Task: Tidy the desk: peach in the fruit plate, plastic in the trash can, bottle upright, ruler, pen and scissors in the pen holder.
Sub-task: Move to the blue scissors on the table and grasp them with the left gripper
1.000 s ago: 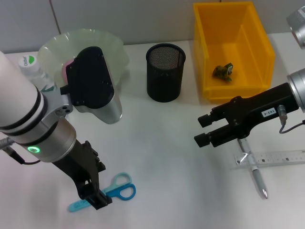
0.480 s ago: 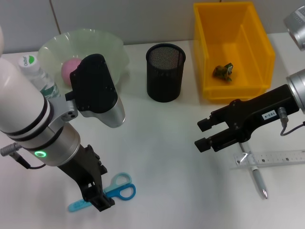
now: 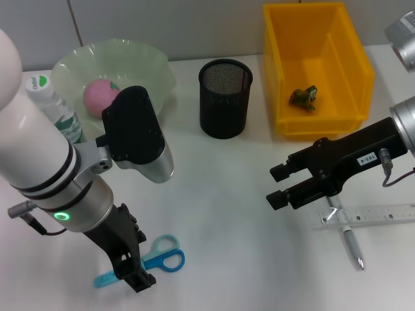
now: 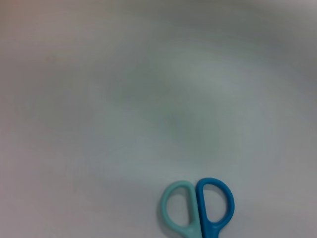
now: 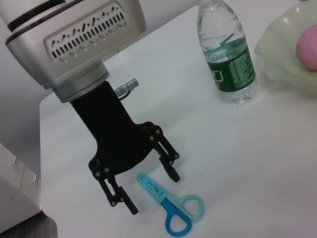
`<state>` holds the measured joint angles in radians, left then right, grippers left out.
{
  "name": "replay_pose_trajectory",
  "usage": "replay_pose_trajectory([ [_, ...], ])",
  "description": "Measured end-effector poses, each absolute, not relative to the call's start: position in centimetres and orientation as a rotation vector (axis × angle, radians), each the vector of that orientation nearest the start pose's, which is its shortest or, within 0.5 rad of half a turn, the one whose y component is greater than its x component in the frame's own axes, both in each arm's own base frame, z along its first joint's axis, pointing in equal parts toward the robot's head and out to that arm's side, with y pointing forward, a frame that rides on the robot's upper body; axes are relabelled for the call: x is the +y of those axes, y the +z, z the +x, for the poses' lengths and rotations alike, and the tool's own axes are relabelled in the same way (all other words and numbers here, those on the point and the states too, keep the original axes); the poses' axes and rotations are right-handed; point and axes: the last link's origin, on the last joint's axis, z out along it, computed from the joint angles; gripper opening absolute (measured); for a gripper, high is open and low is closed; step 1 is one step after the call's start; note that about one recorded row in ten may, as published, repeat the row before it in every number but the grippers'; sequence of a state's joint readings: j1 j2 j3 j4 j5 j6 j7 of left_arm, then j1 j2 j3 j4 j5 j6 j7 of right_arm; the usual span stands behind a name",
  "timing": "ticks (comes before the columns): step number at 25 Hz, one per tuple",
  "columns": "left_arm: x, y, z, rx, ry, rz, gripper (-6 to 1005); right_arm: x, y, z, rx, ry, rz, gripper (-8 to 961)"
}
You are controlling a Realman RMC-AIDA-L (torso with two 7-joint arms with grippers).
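1. The left gripper is low over the near-left of the table, fingers spread and straddling the sheathed blade end of the scissors. The right wrist view shows it best: one finger on each side of the pale blue blade cover, nothing pinched yet. A sensible spot, since the narrow blades suit a pinch better than the loops.

2. In the left wrist view only the two handle loops of the scissors show, one pale, one deeper blue, lying flat on the table.

3. The right gripper hangs mid-right above the table with its fingers parted and empty. It looks to be waiting, parked close to its own work.

4. That work lies just to the near side of it: the ruler flat at the right edge, and the pen crossing under it, tip pointing near.

5. The pen holder, black mesh, stands empty at the far centre, within reach of both arms.

6. Some jobs look finished. The peach sits in the fruit plate at far left, the bottle stands upright beside it, and a crumpled scrap of plastic lies in the yellow trash can at far right.

7. My read: the next move is closing on the blades, and the risk is the scissors pivoting as they lift.
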<state>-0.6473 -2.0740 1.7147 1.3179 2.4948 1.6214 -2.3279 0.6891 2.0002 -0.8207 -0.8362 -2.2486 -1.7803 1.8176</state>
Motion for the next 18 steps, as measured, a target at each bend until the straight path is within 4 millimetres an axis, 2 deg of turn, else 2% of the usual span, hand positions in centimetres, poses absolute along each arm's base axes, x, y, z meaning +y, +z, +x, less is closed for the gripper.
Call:
replay_pose_trajectory([
  [18,31.68,-6.44,-16.38,-0.324,0.852,-2.971,708,34.81,2.96,21.92,0.803,0.230,-3.048,722],
])
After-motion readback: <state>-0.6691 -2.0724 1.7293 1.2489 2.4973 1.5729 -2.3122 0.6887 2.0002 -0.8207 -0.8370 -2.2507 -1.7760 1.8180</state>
